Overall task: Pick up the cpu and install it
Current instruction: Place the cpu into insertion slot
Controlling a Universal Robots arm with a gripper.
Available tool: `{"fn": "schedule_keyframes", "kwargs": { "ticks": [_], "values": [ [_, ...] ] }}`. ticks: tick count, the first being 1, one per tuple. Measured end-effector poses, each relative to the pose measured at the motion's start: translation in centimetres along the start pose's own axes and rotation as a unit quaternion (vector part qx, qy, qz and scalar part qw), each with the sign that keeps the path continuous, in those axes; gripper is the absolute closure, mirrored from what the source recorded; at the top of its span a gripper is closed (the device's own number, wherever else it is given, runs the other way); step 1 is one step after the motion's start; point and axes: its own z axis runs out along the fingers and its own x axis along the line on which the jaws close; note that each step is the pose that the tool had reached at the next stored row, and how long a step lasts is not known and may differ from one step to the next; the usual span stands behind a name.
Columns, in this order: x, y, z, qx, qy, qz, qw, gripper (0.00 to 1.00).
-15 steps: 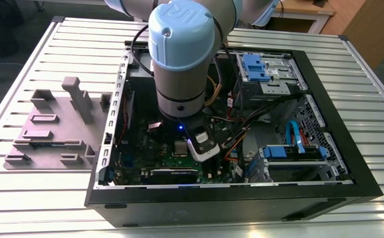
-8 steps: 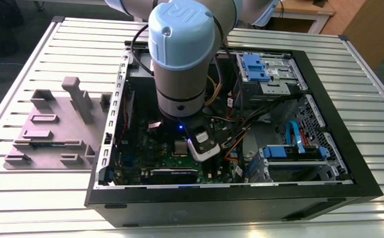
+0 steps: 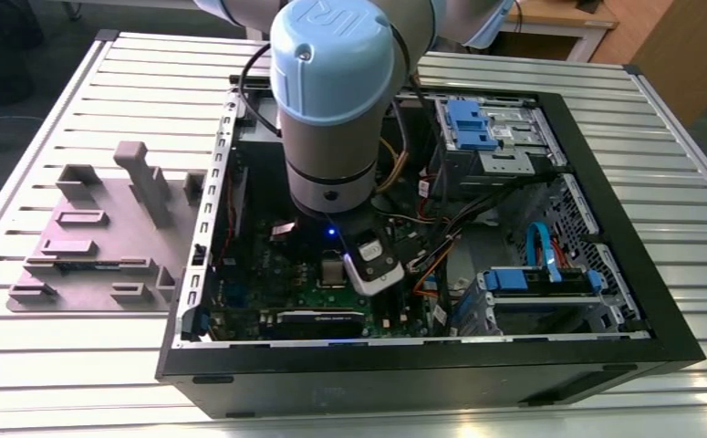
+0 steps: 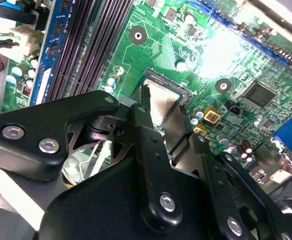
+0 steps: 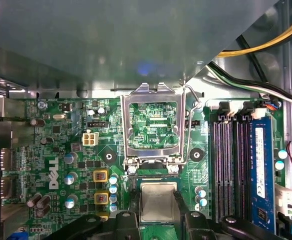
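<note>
The cpu (image 5: 158,201) is a small square chip with a silvery top, and it sits between my fingers just over the socket on the green motherboard (image 5: 61,150). My gripper (image 5: 158,206) is shut on the cpu, one black finger (image 5: 134,202) against each of two opposite edges. In the second wrist view the cpu (image 4: 160,100) shows between the fingertips (image 4: 145,107), with my gripper (image 4: 161,114) low over the board. The socket's metal load plate (image 5: 127,125) stands flipped open beside it. In the exterior view my gripper (image 3: 338,270) reaches down into the open computer case (image 3: 426,365).
Dark memory slots and a blue memory stick (image 5: 262,170) run close beside the socket. Loose cables (image 5: 255,85) hang past the case wall. Drive bays with blue clips (image 3: 475,123) fill the case's far side. A grey parts fixture (image 3: 98,233) lies on the slatted table at the exterior view's left.
</note>
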Motion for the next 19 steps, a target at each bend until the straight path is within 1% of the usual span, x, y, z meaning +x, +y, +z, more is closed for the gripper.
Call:
{"fn": "schedule_keyframes", "kwargs": {
  "ticks": [5, 9, 16, 18, 19],
  "values": [
    [0.03, 0.0, 0.0, -0.0001, -0.0001, 0.0, 1.0, 0.62],
    [-0.18, 0.0, 0.01, 0.0, 0.0003, 0.0, 1.0, 0.62],
    [-0.2, 0.0, 0.01, 0.0, 0.0003, 0.0, 1.0, 0.62],
    [-0.21, 0.0, 0.01, 0.0, 0.0003, 0.0, 1.0, 0.6],
    [-0.21, 0.0, 0.02, 0.0, 0.0003, 0.0, 1.0, 0.54]
  ]
}}
